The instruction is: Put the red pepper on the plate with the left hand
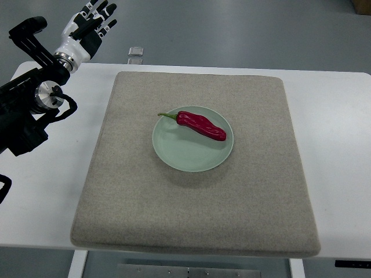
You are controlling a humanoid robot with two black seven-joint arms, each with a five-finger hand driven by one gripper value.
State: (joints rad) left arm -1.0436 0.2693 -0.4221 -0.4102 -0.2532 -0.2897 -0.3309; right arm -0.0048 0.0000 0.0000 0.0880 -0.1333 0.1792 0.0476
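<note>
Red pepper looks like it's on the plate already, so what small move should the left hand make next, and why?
Probably none beyond parking the arm. The red pepper lies on the pale green plate, only its stem tip past the rim, and the left hand is open, empty and up at the far left corner, well clear of the grey mat.

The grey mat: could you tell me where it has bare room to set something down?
The mat is bare all round the plate, widest along its near edge. Only the centre is taken, by the plate holding the red pepper.

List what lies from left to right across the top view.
left hand → small metal clip at the table's far edge → pale green plate on the grey mat, with the red pepper lying on it.
</note>
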